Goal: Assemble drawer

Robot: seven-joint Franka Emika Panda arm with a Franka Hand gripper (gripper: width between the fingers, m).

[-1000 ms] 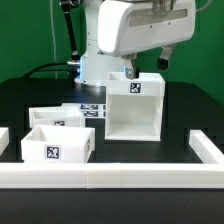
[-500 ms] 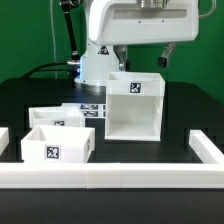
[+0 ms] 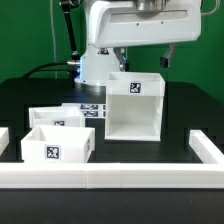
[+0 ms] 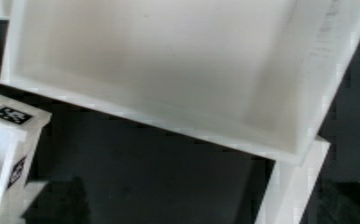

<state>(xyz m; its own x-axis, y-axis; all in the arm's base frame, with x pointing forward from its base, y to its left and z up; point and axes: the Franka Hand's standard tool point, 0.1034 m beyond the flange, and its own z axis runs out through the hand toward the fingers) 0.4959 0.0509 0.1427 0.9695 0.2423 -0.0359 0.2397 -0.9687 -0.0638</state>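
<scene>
The white drawer case (image 3: 134, 105) stands upright on the black table, open toward the camera, with a marker tag on its top front. My gripper (image 3: 124, 62) hangs just above the case's top far edge, clear of it. In the wrist view the case (image 4: 159, 70) fills most of the picture. My gripper (image 4: 195, 205) is open there, its dark fingers (image 4: 56, 205) spread wide with nothing held between them. Two smaller white drawer boxes (image 3: 58, 145) (image 3: 55, 117) sit at the exterior view's left of the case.
The marker board (image 3: 92, 108) lies flat behind the small boxes. A white rail (image 3: 110, 178) runs along the table's front, with short side rails at both ends. The robot's base and cables stand behind the case. A tagged white piece (image 4: 8, 120) shows beside the case in the wrist view.
My gripper has shifted a little above the case and still hangs at the same height. The case and the small boxes have not moved.
</scene>
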